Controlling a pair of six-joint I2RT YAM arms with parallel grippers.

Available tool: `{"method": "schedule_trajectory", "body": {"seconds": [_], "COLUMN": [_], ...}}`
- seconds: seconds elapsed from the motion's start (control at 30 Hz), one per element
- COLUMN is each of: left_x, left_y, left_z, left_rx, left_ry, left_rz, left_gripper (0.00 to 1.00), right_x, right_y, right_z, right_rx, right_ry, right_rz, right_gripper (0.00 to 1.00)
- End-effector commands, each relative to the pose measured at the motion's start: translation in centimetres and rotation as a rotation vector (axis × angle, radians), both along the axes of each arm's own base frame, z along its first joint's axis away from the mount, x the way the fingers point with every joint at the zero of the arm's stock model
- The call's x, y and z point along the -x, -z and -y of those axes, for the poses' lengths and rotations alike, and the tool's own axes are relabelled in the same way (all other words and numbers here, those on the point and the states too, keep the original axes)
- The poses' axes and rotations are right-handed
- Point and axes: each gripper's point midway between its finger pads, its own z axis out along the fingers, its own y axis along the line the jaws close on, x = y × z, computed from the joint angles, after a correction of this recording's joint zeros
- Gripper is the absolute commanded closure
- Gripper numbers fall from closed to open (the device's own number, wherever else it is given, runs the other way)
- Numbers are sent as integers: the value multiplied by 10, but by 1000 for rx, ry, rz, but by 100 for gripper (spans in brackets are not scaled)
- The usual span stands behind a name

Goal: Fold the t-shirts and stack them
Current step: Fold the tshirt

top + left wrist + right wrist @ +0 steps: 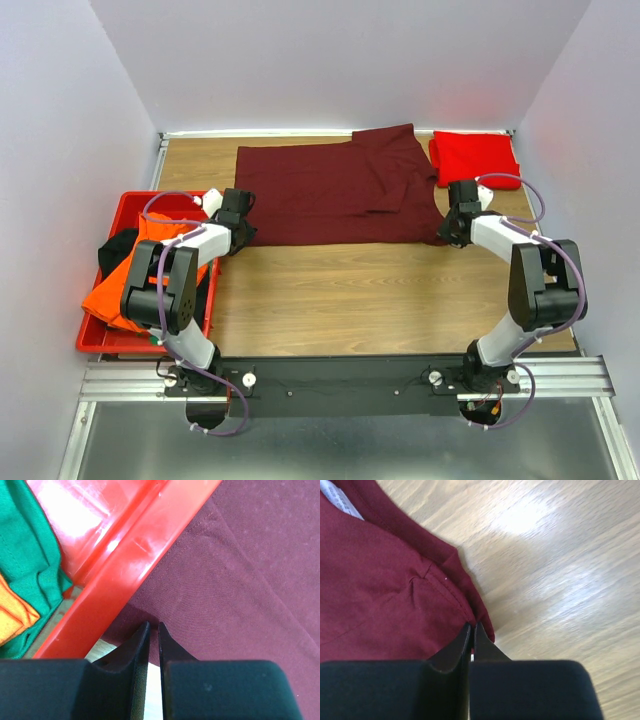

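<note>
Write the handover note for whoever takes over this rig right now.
Left gripper: shut on the near-left corner of the maroon shirt, beside the tray.
Right gripper: shut on its near-right corner.
The maroon shirt lies spread at the far middle of the table, lapped over on its right side.
The red shirt sits folded at the far right.
The orange shirt and black shirt are heaped in the tray.
Done: red shirt folded.
Left: fold the maroon shirt, stack it, then do the tray's shirts.

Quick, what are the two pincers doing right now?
Left pincer: shut on the maroon t-shirt, at its edge.
Right pincer: shut on the same t-shirt, at its other near corner.
</note>
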Motion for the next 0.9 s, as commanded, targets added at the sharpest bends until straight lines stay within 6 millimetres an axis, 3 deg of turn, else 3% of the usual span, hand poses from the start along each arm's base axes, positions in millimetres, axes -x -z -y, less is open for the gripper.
{"method": "schedule_trajectory", "body": {"seconds": [0.0,0.3,0.43,0.5,0.73,0.87], "left_x": [11,12,8,6,-1,-7], "left_y": [12,13,10,9,1,-8], "left_z": [-22,-22,-16,-11,0,5], "left_rx": [-87,-94,-74,-53,-23,-10], "left_ry": [-70,-60,-26,0,49,78], "left_rz": [-65,-76,-57,-48,-15,11], "left_gripper": [81,81,80,80,80,80], "right_x": [0,-3,-1,-1,-26,-48], "right_y": [-23,-45,-41,-44,-82,-63], "right_z": [30,42,30,24,-30,-66], "right_rx": [135,187,123,91,-47,-66], "right_ry": [43,68,37,24,-136,-219], "right_rz": [27,55,54,67,177,137], "right_gripper": [94,90,63,58,55,55]}}
